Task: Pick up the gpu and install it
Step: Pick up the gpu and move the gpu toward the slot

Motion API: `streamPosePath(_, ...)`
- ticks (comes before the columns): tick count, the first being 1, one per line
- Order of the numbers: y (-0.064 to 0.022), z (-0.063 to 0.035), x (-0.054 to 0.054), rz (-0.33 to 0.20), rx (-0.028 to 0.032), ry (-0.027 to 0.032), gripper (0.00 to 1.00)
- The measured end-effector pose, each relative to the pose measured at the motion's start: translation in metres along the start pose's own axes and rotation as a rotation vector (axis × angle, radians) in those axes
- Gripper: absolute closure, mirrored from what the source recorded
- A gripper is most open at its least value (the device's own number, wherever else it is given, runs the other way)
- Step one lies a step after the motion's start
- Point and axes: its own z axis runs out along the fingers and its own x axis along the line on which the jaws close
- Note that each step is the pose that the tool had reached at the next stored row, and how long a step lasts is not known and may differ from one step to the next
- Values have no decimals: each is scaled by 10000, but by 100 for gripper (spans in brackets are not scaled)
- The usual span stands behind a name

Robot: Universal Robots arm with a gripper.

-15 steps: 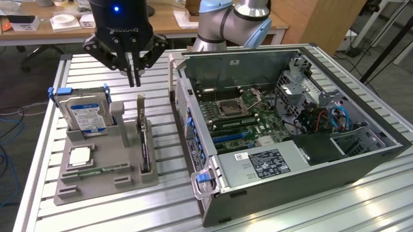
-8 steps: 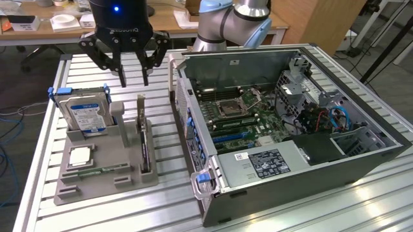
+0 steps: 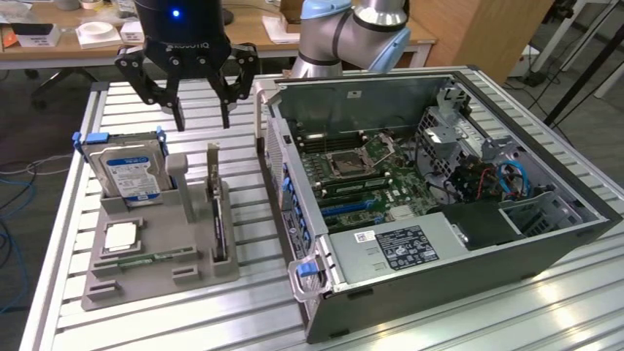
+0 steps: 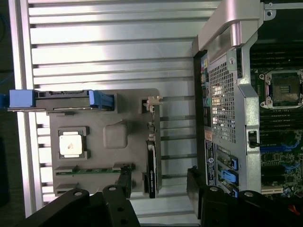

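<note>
The gpu (image 3: 216,213) is a thin dark card standing on edge in a slot of the grey holder (image 3: 156,284), with its silver bracket at the far end. From the wrist view the gpu (image 4: 151,165) appears as a narrow dark strip. My gripper (image 3: 203,121) hangs a short way above the card, touching nothing. Its black fingers (image 3: 180,117) are spread apart and open with nothing between them. In the wrist view the gripper (image 4: 158,185) straddles the card's line from above.
The holder (image 4: 128,109) also carries an upright hard drive (image 3: 127,172) with blue clips, a processor chip (image 3: 119,235) and a memory stick (image 3: 156,256). The open computer case (image 3: 439,197), motherboard exposed, lies at the exterior view's right, close beside the holder, on a slatted metal table (image 3: 146,99).
</note>
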Motion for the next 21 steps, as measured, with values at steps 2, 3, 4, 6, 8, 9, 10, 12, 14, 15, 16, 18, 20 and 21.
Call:
streamPosePath(2, 0, 0, 0, 0, 0, 0, 41)
streamPosePath(3, 0, 0, 0, 0, 0, 0, 41)
streamPosePath(4, -1, 0, 1, 1, 0, -1, 41)
streamPosePath(6, -5, 0, 0, 0, 0, 0, 41)
streamPosePath(8, -9, -1, 0, 0, 0, 0, 41)
streamPosePath(9, -12, -1, -1, 0, 1, 0, 41)
streamPosePath(10, -16, -1, -1, -1, 1, -1, 41)
streamPosePath(12, -23, -1, -2, -1, 0, 0, 41)
streamPosePath(14, -30, -1, -2, 0, 0, 0, 41)
streamPosePath(15, -34, -1, -2, 0, 0, 0, 41)
streamPosePath(16, -38, -1, -3, 0, 0, 0, 41)
streamPosePath(18, -49, -2, -4, 0, 0, 0, 41)
streamPosePath(20, -68, -2, -5, 0, 0, 0, 41)
streamPosePath(21, -80, -2, -6, -1, 0, 0, 41)
